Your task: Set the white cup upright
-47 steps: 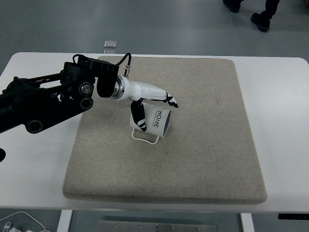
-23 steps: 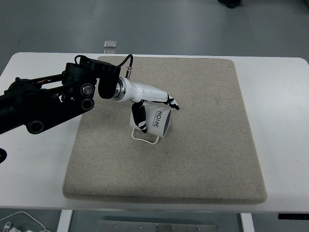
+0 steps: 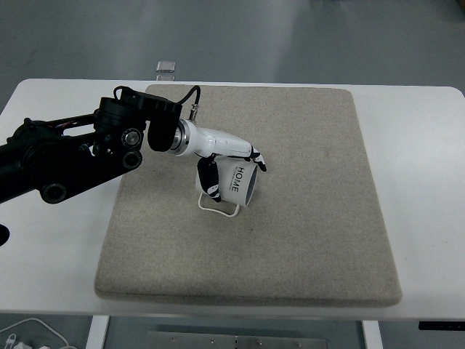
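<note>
The white cup [image 3: 242,186] with the print "HOME" lies on its side near the middle of the beige mat [image 3: 312,218]. Its mouth faces right and its thin white handle touches the mat on the near side. My left hand [image 3: 236,176], white with black joints, comes in from the left on a black arm. Its fingers [image 3: 256,155] curl over the top of the cup and the thumb [image 3: 211,180] presses on the cup's left side, so the hand is shut on the cup. The cup's base is hidden behind the hand.
The mat covers most of the white table [image 3: 425,182]. A small silver object [image 3: 166,67] lies just beyond the table's far edge. Cables show at the bottom left corner below the table.
The left hand's fingers have lowered and curled closer onto the top of the cup. The cup itself stays on its side in the same spot. A person's feet at the top have left the view.
</note>
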Controlling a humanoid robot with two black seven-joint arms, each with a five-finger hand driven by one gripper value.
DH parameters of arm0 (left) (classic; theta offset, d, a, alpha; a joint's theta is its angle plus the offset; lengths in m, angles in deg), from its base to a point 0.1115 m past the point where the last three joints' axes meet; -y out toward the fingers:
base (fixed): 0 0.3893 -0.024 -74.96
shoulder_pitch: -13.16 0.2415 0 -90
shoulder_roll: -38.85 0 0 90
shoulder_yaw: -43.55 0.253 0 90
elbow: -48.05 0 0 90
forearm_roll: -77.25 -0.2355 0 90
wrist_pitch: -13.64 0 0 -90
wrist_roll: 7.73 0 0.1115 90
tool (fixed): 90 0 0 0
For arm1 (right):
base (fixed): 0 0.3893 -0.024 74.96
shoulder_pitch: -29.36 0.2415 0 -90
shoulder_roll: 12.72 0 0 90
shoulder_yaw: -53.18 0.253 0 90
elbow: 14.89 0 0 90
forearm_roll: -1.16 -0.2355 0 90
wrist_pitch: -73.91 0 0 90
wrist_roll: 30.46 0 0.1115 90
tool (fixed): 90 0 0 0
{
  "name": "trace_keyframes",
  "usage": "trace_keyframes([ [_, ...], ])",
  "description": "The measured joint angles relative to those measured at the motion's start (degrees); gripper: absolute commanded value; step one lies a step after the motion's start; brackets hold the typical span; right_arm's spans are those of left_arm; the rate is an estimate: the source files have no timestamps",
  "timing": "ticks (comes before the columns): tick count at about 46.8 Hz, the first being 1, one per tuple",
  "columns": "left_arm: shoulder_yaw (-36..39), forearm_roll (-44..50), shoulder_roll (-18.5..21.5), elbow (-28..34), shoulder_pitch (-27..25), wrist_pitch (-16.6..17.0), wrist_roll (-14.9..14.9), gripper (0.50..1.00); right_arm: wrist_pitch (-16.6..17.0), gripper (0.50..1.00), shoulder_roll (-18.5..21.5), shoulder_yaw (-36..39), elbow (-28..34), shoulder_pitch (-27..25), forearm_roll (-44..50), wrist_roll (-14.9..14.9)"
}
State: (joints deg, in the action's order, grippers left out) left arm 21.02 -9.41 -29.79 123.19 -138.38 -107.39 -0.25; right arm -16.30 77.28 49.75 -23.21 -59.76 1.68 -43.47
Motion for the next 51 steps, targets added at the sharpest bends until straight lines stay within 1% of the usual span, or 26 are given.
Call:
trace_keyframes([
  [1,0.02,0.0,0.0,0.01,0.0,0.0,0.02,0.846,0.0,0.93,0.0,0.0,0.0,0.0,0.0,0.0],
  [2,0.02,0.0,0.0,0.01,0.0,0.0,0.05,0.825,0.0,0.93,0.0,0.0,0.0,0.0,0.0,0.0],
  [5,0.06,-0.01,0.0,0.02,0.0,0.0,0.32,0.786,0.0,0.93,0.0,0.0,-0.01,0.0,0.0,0.0],
  [7,0.14,-0.04,0.0,0.03,0.0,0.01,0.49,0.776,0.0,0.93,0.0,0.0,-0.01,0.0,0.0,0.0],
  [10,0.16,-0.06,0.0,0.03,0.0,0.02,0.68,0.72,0.03,0.93,0.0,0.0,-0.01,0.0,0.0,0.0],
  [11,0.17,-0.06,0.0,0.04,0.0,0.02,0.72,0.692,0.03,0.93,0.0,0.0,-0.02,0.0,0.0,0.0],
  [12,0.17,-0.06,0.0,0.03,0.0,0.04,0.75,0.654,0.03,0.93,0.0,0.0,-0.02,0.0,0.0,0.0],
  [15,0.17,-0.05,0.04,0.04,0.11,0.17,0.78,0.506,0.04,0.93,0.0,0.0,-0.01,0.0,0.0,0.0],
  [16,0.16,-0.05,0.05,0.04,0.19,0.17,0.78,0.5,0.04,0.93,0.0,0.0,0.0,0.0,0.0,0.0],
  [33,-0.37,0.11,0.32,-0.06,0.3,0.27,0.84,0.5,0.04,0.93,0.0,0.0,0.0,0.0,0.0,0.0],
  [41,-2.51,1.64,0.36,-0.4,0.3,0.51,0.64,0.5,0.04,0.93,0.0,0.0,0.01,0.0,0.0,0.0],
  [47,-4.77,4.89,0.33,-1.67,0.32,0.91,0.36,0.5,0.04,0.93,0.0,0.0,0.02,0.0,0.0,0.0],
  [51,-5.92,9.32,0.21,-3.15,0.35,1.52,0.09,0.5,0.04,0.93,0.0,0.0,0.0,0.0,0.0,0.0],
])
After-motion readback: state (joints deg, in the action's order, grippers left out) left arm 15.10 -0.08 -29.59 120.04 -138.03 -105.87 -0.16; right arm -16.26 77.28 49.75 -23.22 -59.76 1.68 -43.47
